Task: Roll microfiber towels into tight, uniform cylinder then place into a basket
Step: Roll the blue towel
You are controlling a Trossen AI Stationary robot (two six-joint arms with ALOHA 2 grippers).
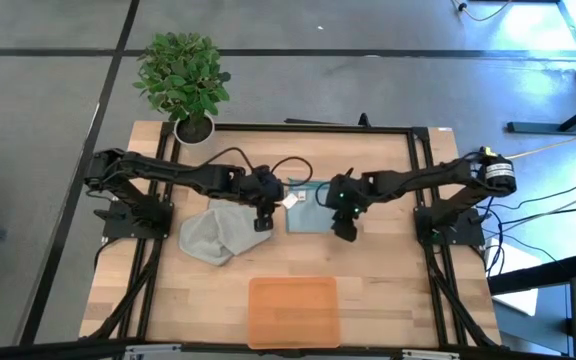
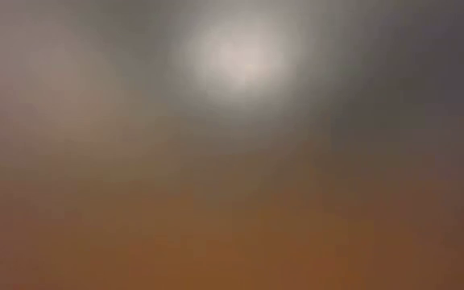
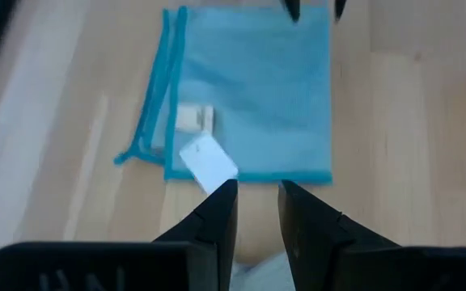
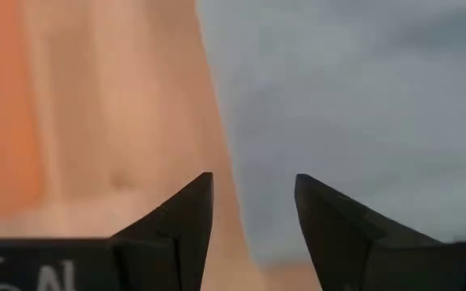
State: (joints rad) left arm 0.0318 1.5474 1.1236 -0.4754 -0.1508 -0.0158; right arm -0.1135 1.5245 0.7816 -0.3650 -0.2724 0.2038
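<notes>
Left end effector (image 3: 257,202) spread beside blue towel (image 3: 257,89), right end effector (image 4: 253,198) spread.

towels: 2 — blue towel (image 1: 306,212), grey towel (image 1: 213,236) | basket (image 1: 293,311): 1 | plant (image 1: 182,77): 1

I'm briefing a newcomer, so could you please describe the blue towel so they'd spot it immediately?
Find the wooden table and look at its centre. The blue towel lies flat there. Unlike the crumpled grey towel beside it, it is neatly square with a white tag.
</notes>
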